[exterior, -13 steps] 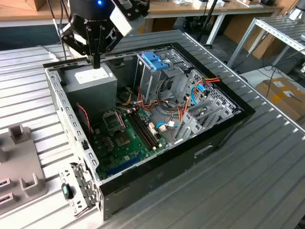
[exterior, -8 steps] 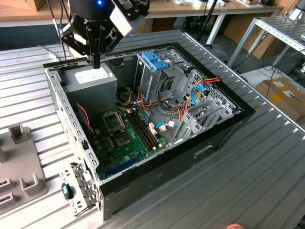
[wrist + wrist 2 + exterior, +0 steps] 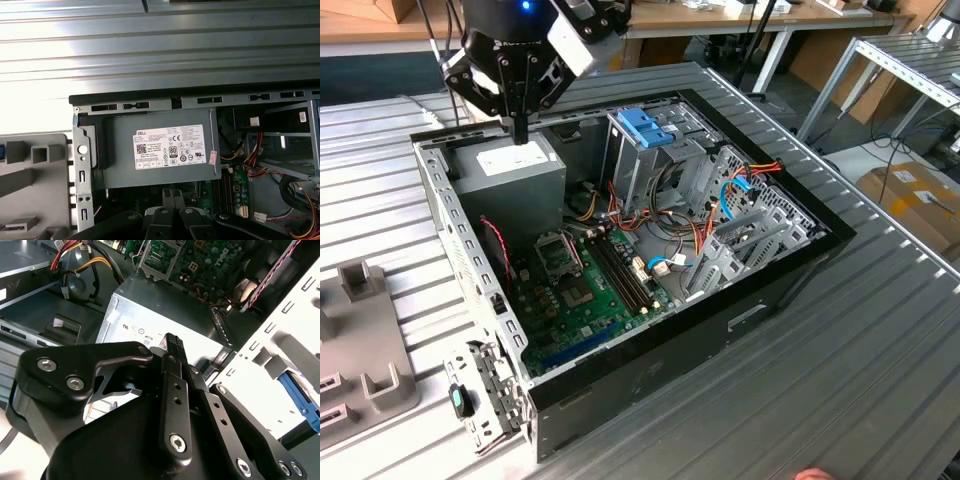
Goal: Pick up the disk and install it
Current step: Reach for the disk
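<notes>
One tool (image 3: 520, 130) — closed, empty — hangs over the power supply (image 3: 510, 175) in a corner of the case (image 3: 445, 215). Disk pick-up not yet begun.

The gripper (image 3: 520, 130) is black. The power supply (image 3: 512, 180) is grey with a white sticker (image 3: 515, 158). The motherboard (image 3: 575, 295) is green, the latch (image 3: 645, 126) blue, the cables (image 3: 92, 263) red, orange and yellow. The bench (image 3: 880, 330) is ribbed silver-grey.
</notes>
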Robot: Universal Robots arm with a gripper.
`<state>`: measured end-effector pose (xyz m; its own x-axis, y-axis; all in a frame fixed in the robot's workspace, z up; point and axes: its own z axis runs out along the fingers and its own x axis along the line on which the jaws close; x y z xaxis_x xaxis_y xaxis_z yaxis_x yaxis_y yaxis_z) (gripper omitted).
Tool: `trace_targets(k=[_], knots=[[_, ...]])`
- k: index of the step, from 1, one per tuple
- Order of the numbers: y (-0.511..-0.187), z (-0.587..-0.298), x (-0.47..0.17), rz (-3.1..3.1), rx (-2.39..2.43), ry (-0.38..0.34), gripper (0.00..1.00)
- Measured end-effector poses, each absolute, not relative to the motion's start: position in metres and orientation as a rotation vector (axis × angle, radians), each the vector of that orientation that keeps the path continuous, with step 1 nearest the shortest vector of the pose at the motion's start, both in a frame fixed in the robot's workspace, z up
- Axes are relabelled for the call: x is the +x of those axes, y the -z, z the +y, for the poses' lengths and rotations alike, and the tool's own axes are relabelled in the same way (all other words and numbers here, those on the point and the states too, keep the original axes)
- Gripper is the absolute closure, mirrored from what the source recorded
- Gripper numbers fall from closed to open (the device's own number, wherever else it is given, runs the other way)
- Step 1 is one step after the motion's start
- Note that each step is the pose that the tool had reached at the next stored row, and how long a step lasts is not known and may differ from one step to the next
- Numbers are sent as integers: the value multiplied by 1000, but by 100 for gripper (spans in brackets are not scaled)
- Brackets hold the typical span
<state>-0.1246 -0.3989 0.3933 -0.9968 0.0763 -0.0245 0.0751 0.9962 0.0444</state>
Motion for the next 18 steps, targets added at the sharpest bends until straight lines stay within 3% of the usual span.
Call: trace_targets(k=[18], knots=[[-393, -399, -132, 3112, 118, -68, 89]])
